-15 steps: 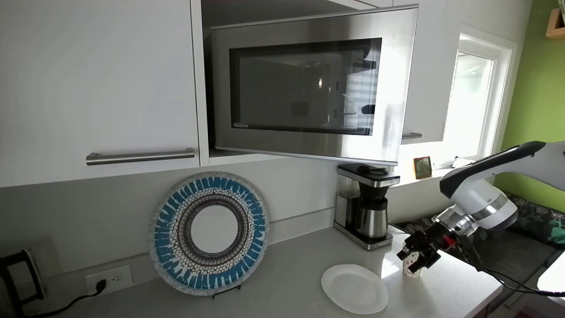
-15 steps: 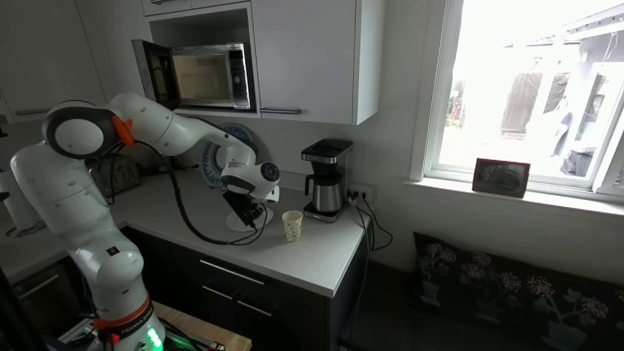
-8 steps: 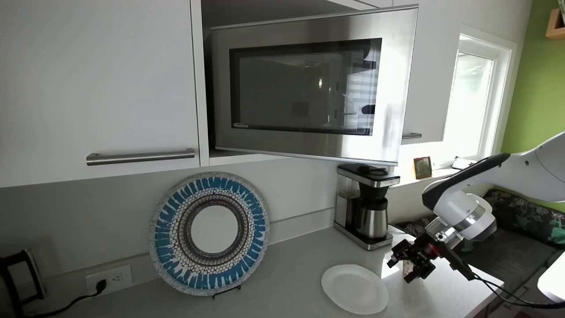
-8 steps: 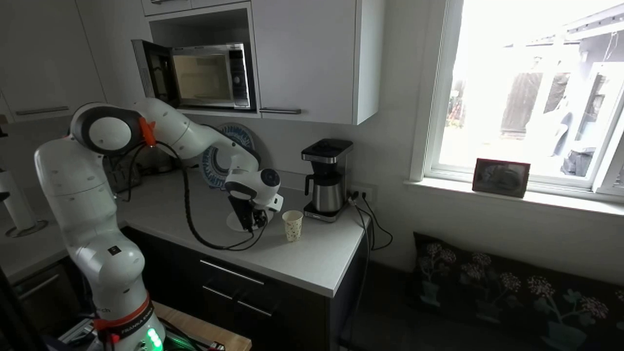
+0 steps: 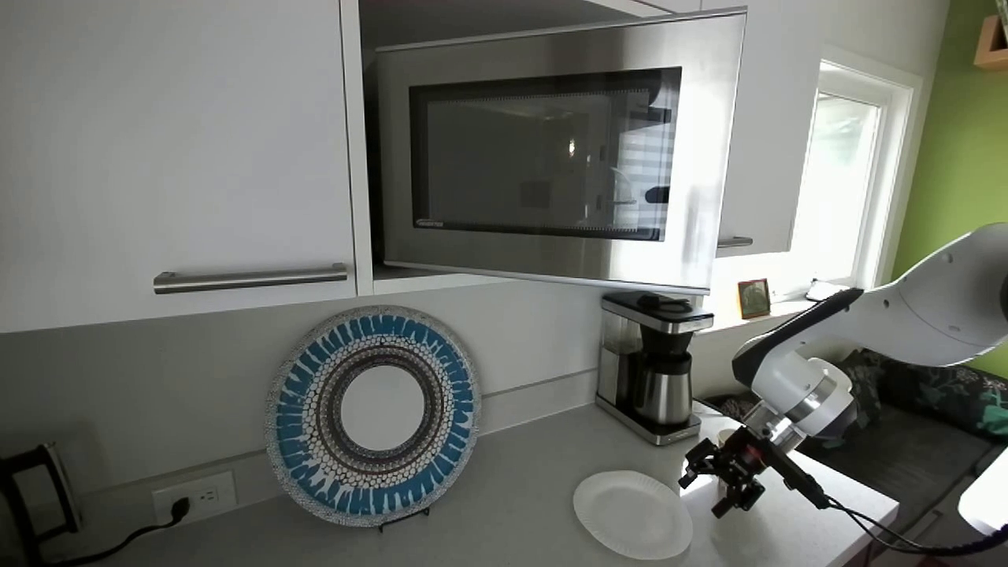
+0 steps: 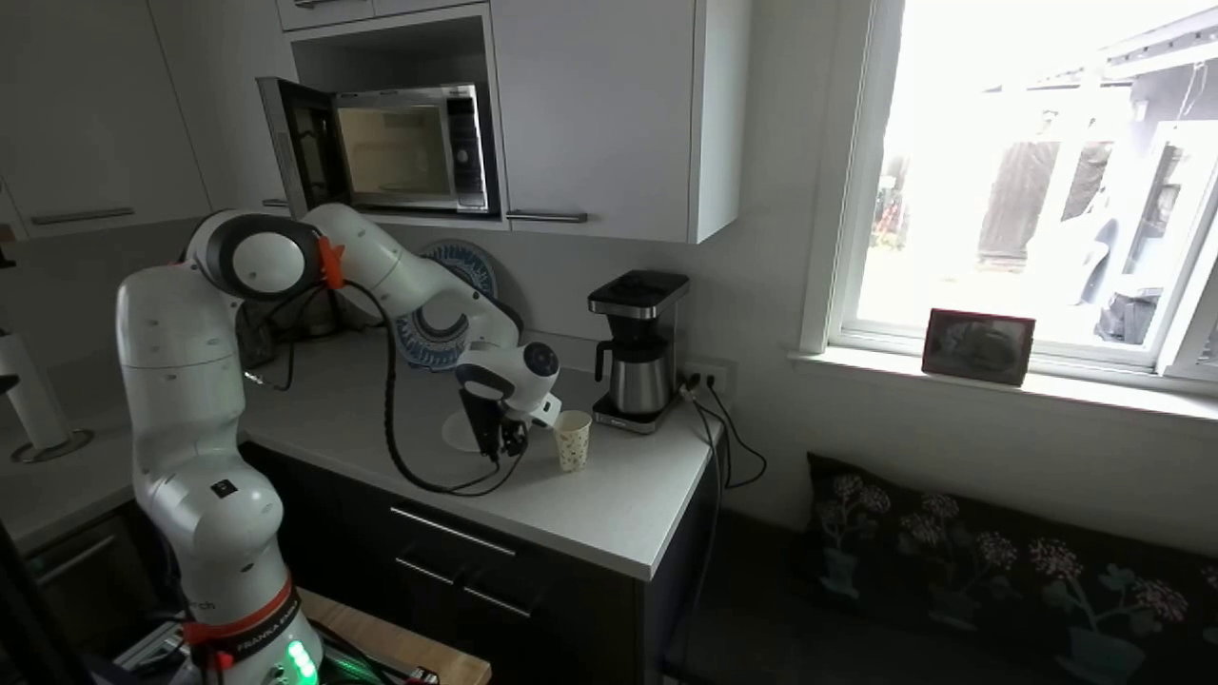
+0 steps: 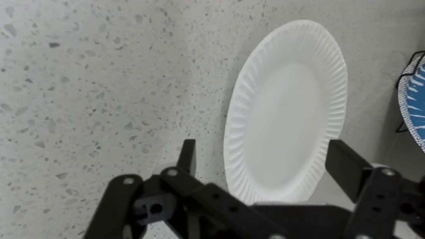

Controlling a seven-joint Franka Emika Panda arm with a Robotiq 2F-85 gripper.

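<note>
My gripper point(image 5: 701, 494) stands open, with nothing between its fingers. In the wrist view, the gap of the gripper point(image 7: 261, 142) frames the near part of a white fluted paper plate point(image 7: 285, 122). The paper plate point(image 5: 630, 516) lies flat on the counter just beside the fingertips in an exterior view. In an exterior view, the speckled paper cup point(image 6: 573, 440) stands upright close to the right of the gripper point(image 6: 502, 449). From the opposite camera the cup point(image 5: 725, 435) is mostly hidden behind the gripper. Whether anything touches the cup, I cannot tell.
A coffee maker point(image 5: 657, 370) with a steel carafe stands behind the cup. Above, the microwave door point(image 5: 543, 260) hangs open over the counter. A blue patterned round plate point(image 5: 303, 417) leans against the wall on a wire stand. The counter's edge point(image 6: 552, 516) runs along the front.
My open gripper has shifted toward the paper plate and lower, leftward in an exterior view, while the elbow swung. The cup and plate have stayed put.
</note>
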